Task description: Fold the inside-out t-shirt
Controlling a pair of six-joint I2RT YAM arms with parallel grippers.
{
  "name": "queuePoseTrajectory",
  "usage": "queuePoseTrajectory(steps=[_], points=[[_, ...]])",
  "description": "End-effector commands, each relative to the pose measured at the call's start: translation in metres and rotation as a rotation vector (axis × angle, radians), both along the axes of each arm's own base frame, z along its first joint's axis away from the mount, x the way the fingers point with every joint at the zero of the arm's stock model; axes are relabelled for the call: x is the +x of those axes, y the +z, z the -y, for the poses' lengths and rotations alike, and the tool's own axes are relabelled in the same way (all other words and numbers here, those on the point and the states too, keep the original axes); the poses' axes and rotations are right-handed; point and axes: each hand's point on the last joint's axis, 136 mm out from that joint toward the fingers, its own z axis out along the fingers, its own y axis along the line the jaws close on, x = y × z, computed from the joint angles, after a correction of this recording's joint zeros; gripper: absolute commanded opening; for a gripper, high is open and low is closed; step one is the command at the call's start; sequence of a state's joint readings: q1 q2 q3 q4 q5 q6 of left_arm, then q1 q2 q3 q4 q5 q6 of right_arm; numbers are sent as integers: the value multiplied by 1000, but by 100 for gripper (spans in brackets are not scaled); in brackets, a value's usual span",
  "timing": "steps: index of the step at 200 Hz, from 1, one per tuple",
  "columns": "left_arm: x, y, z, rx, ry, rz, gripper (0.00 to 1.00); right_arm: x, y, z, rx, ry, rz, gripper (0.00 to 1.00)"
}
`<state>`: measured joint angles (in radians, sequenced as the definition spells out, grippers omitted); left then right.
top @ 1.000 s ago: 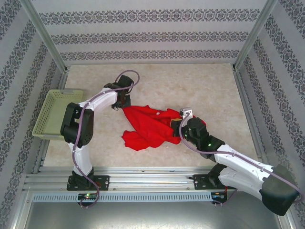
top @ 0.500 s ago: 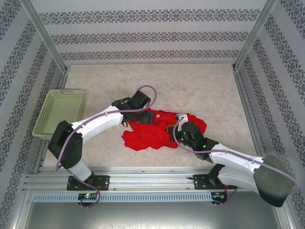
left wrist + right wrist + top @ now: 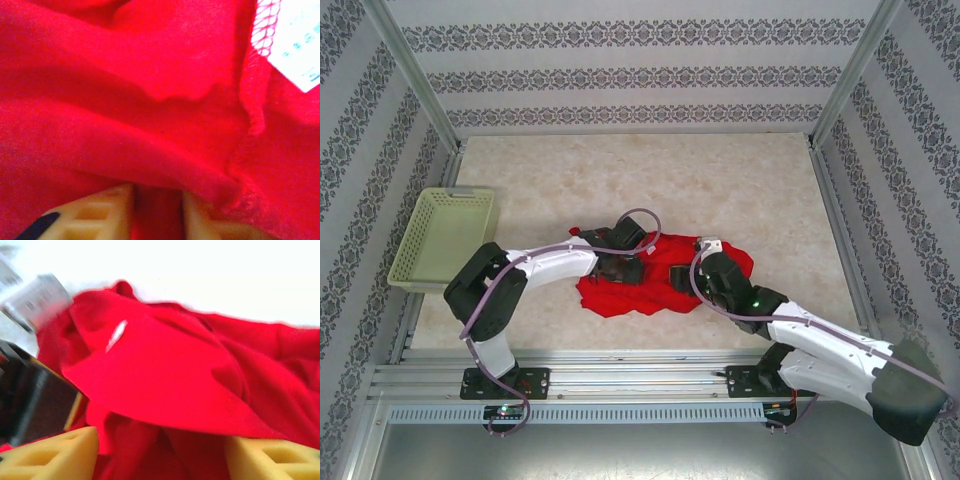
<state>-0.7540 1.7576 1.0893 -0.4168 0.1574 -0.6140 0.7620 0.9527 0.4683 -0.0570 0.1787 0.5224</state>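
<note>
Left wrist close-up: white label beside red t-shirt seam

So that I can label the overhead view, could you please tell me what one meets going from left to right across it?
pale green basket → left gripper → right gripper. The red t-shirt lies under both grippers, so it has no single place in the order.
</note>
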Motion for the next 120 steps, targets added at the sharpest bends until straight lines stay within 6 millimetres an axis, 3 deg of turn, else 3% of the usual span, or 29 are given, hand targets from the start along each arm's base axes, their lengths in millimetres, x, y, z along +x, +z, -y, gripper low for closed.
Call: queuePoseTrajectory(steps=[1,33,64,78,90,106,120], points=[[2,22,15,-87,-12,87,19,7,16,-7,-25,16,-9,73],[-1,34,12,-136,2,160,6,27,-13,-18,-142,1,-115,79],[-2,42,1,-149,25,212,1,30,-35,-52,-94,90,-194,73],[-4,44,0,-157,23,217,0,32,-40,-55,-100,78,-206,69],[-7,42,0,-168,16,216,0,39,-43,-47,-137,26,-209,57],[-9,39,-7,-152,18,228,0,51,-40,-26,-163,-61,-204,28],[-10,40,-20,-102,20,255,0,62,-29,-8,-87,-122,-207,4]])
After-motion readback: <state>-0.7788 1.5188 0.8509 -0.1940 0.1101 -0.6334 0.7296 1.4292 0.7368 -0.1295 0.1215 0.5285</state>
